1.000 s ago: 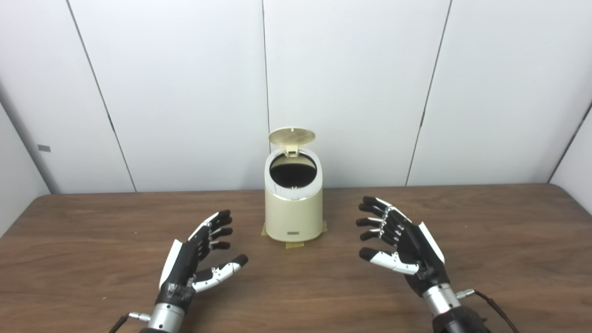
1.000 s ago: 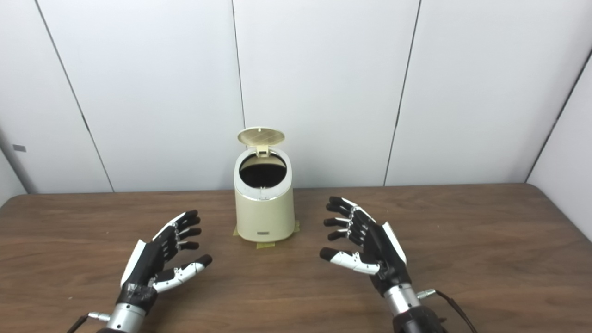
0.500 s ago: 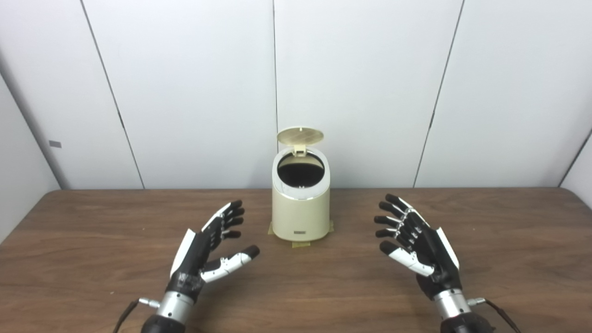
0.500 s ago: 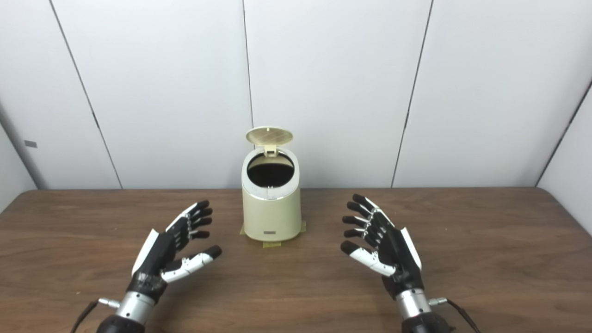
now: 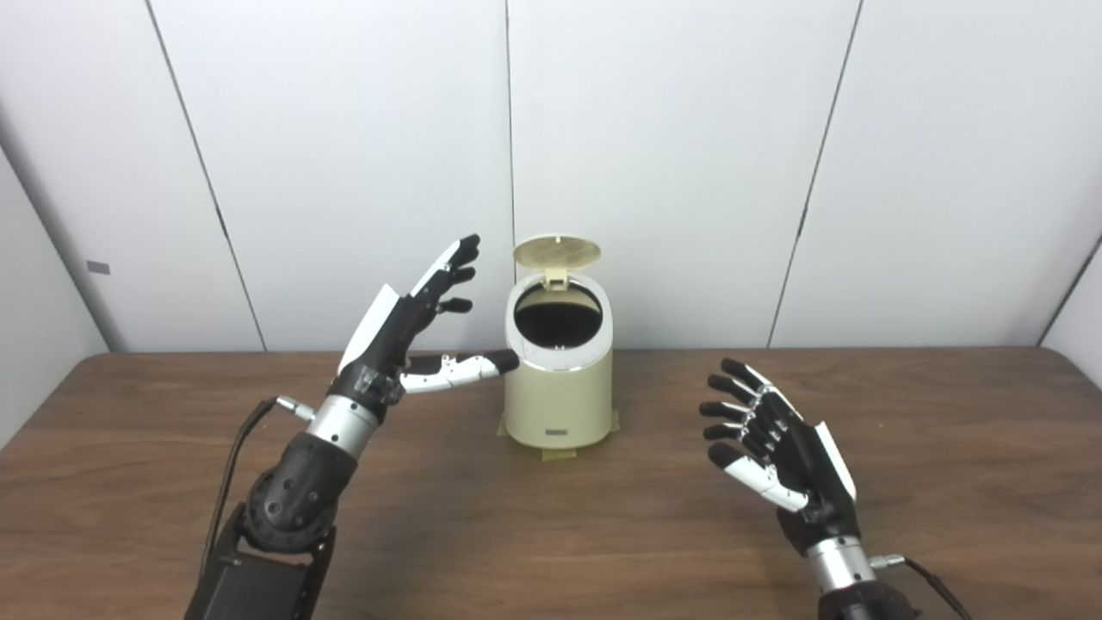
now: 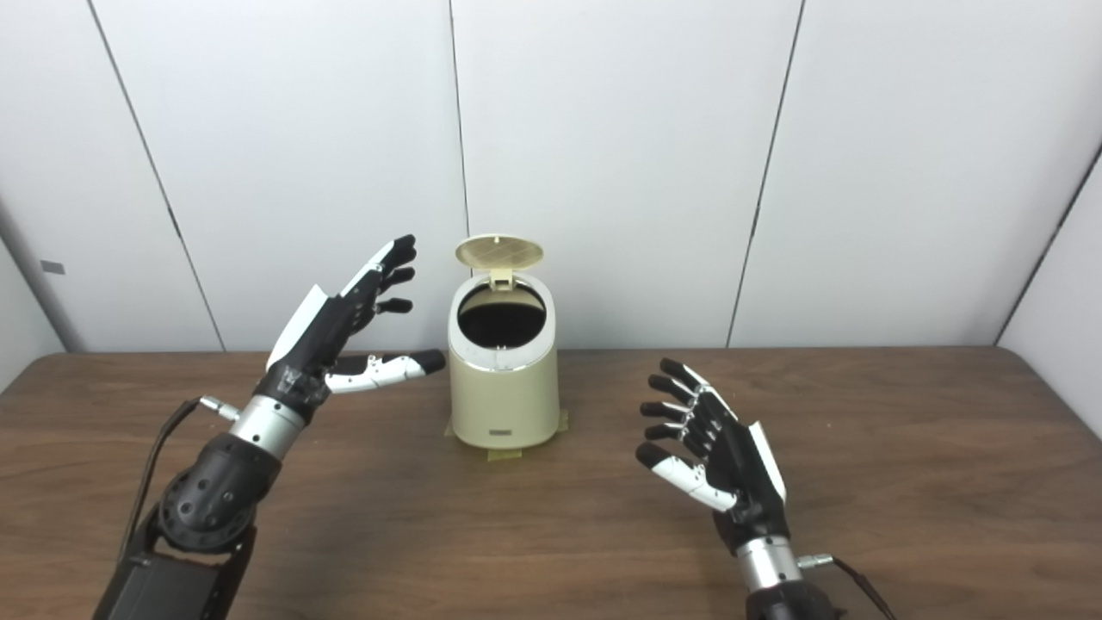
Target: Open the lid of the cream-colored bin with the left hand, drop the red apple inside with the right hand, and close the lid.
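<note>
Small dark label (image 5: 554,431) low on bin (image 5: 558,396); its writing is unreadable.

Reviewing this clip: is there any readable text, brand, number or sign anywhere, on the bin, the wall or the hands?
Nothing can be read.
Small dark plate low on the front of the cream bin: probably a label, too small and blurred to read.
Small grey tag on the left wall panel: no legible marking.
Left hand and right hand: no print visible.
</note>
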